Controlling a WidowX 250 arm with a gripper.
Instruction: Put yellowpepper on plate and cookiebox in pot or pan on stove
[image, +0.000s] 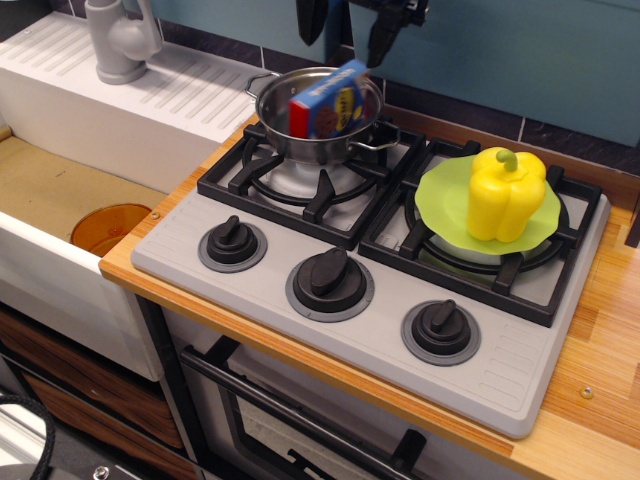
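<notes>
The blue cookiebox (328, 103) with red sides lies tilted inside the steel pot (275, 130), leaning on its far rim. The pot stands on the stove's (370, 330) back-left burner. On the right burner the lime-green plate (440, 200) carries the yellow pepper (505, 193), upright. At the top edge my gripper (345, 25) hangs above the pot, open, its two dark fingers spread with nothing between them.
Three black knobs (330, 277) line the stove's front. A grey faucet (120, 40) and white drainboard sit at the back left, with a sink holding an orange disc (108, 227) below. Wooden counter (610, 330) runs along the right.
</notes>
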